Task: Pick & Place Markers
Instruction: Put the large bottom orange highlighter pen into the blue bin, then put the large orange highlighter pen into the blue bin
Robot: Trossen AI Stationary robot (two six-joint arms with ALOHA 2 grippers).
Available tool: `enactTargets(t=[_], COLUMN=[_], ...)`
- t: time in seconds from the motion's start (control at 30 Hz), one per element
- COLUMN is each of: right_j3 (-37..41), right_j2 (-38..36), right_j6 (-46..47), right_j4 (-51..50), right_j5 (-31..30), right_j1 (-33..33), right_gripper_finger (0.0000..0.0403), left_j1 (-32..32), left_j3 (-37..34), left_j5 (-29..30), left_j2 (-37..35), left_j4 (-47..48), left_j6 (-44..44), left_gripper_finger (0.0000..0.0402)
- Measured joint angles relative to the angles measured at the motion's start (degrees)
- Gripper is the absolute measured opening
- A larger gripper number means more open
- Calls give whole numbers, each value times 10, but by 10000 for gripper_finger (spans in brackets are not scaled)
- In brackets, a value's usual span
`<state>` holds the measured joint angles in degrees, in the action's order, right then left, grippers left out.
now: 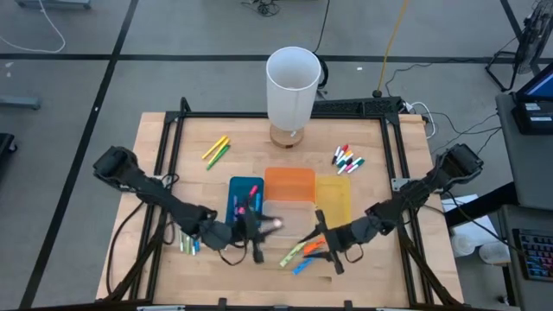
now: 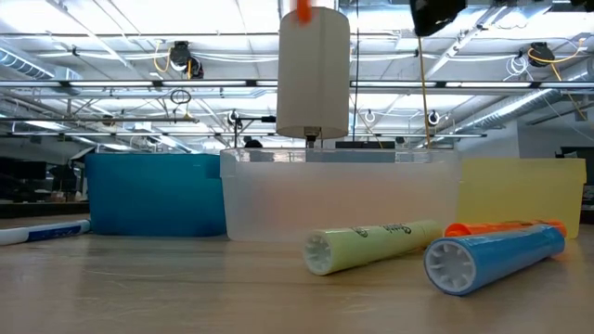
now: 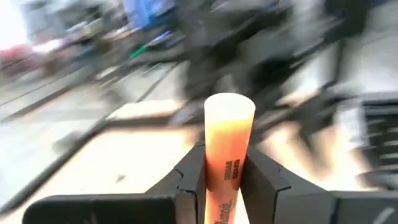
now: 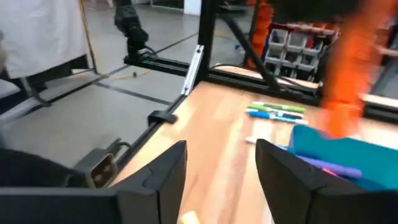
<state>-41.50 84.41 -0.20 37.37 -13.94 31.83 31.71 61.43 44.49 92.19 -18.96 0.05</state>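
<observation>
Nearest the low camera: blue marker (image 2: 495, 260), ribbed cap end facing out, beside a yellow-green highlighter (image 2: 371, 246), both just before the clear bin (image 2: 340, 195). Over that bin, left gripper (image 3: 225, 171) clamped on an orange highlighter (image 3: 228, 146); right gripper (image 4: 221, 168) spread, empty. Beside it, blue bin (image 1: 244, 198) holding pink markers (image 1: 251, 197); beyond, orange bin (image 1: 289, 184).

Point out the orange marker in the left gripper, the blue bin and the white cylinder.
orange marker (image 3: 227, 146): left wrist view, middle of its barrel between the fingers.
blue bin (image 1: 244, 200): high view, its floor.
white cylinder (image 1: 292, 91): high view, its side wall.
</observation>
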Motion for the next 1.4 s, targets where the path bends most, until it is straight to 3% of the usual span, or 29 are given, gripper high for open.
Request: enactTargets(t=[0.1, 0.2, 0.4, 0.6, 0.73, 1.17, 1.4], right_j3=[0, 0, -1, -1, -1, -1, -1], right_j2=[-40, -82, -144, -168, -172, -132, -5], right_j6=[27, 52, 73, 72, 72, 66, 88], right_j4=[-52, -111, -201, -234, -234, -239, -242], right_j5=[-12, -9, -18, -58, -56, -55, -54], right_j1=[0, 7, 30, 50, 52, 104, 116], right_gripper_finger=[180, 175, 169, 169, 169, 169, 169], left_j1=[13, 11, -31, -93, -117, -121, -111], left_j3=[-5, -26, -96, -146, -167, -174, -174], left_j5=[105, 121, 78, -32, -55, -93, -86], left_j2=[-24, -45, -64, -68, -68, -68, -68], left_j4=[145, 248, 312, 311, 312, 306, 169], left_j6=[-117, -252, -426, -512, -554, -553, -384], left_gripper_finger=[74, 74, 74, 74, 75, 191, 206])
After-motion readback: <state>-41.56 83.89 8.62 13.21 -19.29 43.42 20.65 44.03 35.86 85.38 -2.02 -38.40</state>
